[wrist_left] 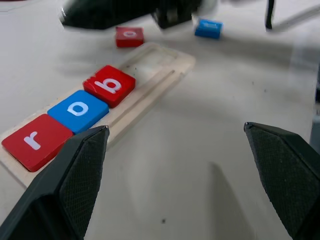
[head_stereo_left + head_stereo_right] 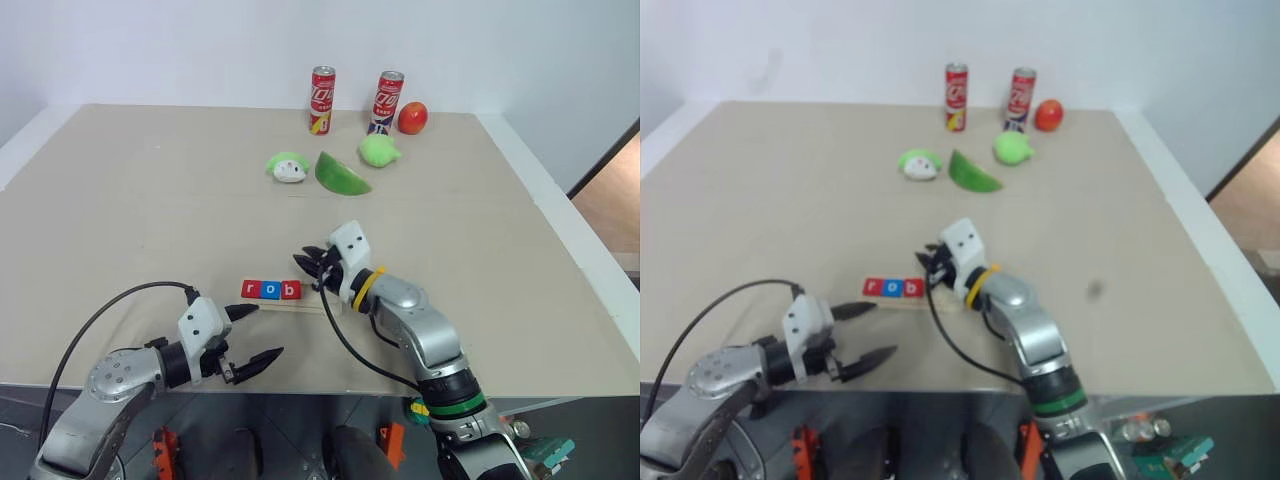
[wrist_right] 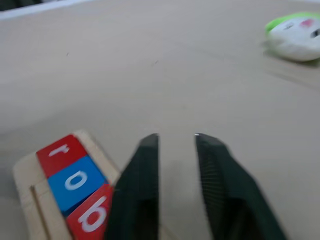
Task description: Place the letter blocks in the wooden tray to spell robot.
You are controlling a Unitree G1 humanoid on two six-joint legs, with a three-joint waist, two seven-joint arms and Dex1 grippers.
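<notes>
- The wooden tray is shown lying flat on the table, just beside the tips of the right gripper and a little ahead of the left gripper.
- Three letter blocks are seated side by side in the tray: a red r, a blue o and a red b; the tray end nearer the right gripper is seen bare.
- Two blocks are seen loose on the table past the tray's bare end, beneath the right gripper: a red o and a blue block whose letter cannot be read.
- The right gripper is shown with its fingers drawn nearly together, a narrow gap left between them and nothing held; its tips are placed over the table just beyond the tray's far edge, past the b.
- The left gripper is shown with its fingers spread wide and empty, held just above the table, pointing toward the tray's r end.
- Well beyond both grippers, at the far side of the table, are shown two red cans, a red fruit and three green toy pieces.
</notes>
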